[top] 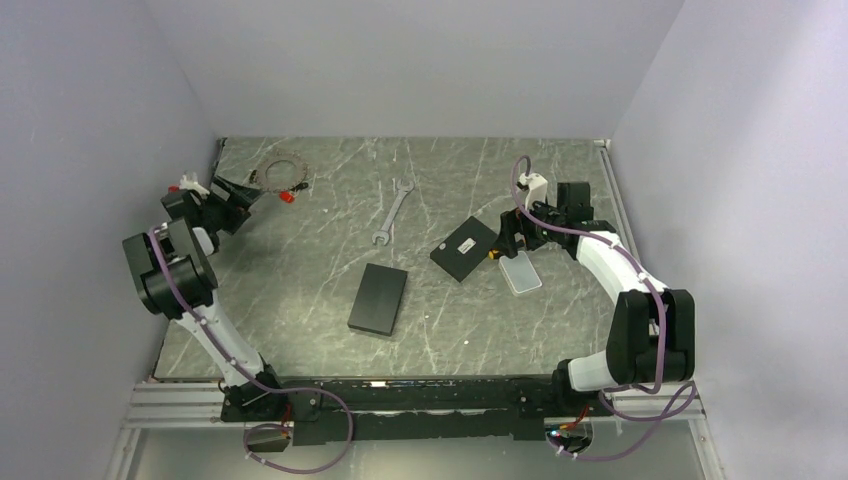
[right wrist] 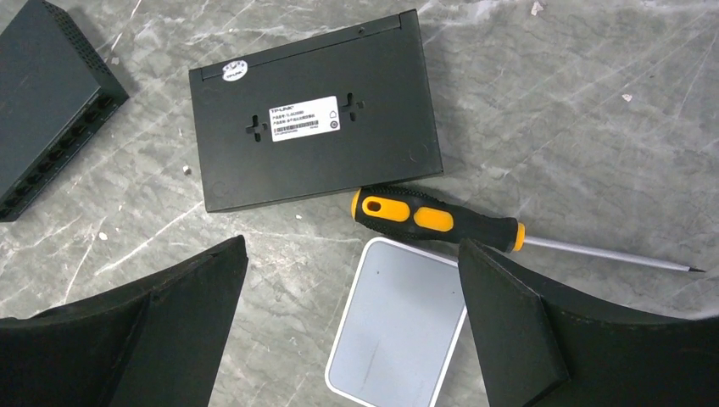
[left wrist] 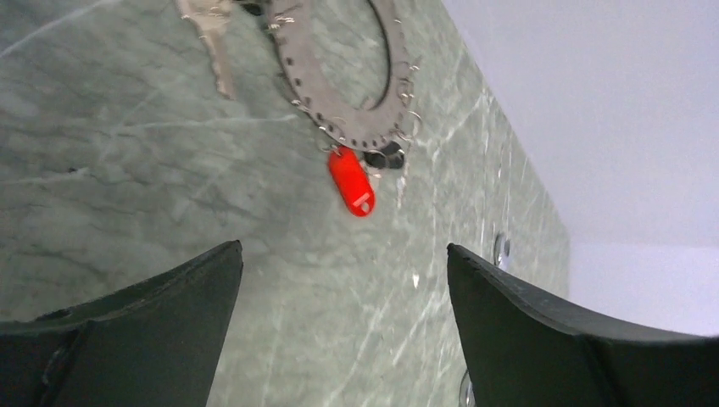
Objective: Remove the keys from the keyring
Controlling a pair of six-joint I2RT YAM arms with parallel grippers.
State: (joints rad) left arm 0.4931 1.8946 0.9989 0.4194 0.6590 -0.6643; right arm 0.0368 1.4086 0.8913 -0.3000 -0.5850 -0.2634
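The keyring (top: 281, 170) lies at the far left of the table with a red tag (top: 288, 197) at its near side. In the left wrist view the keyring (left wrist: 337, 121) is a perforated metal band with the red tag (left wrist: 351, 181), a black-headed key (left wrist: 386, 158) and a silvery key (left wrist: 217, 47) on it. My left gripper (top: 248, 191) (left wrist: 343, 248) is open and empty, just short of the red tag, touching nothing. My right gripper (top: 508, 245) (right wrist: 351, 246) is open and empty at the right, far from the keyring.
A silver wrench (top: 392, 212) lies mid-table. Two black boxes (top: 465, 248) (top: 379, 298) lie nearby. Under the right gripper are a white box (right wrist: 403, 326), an orange-and-black screwdriver (right wrist: 432, 219) and a black box (right wrist: 314, 110). The back wall and left wall are close to the keyring.
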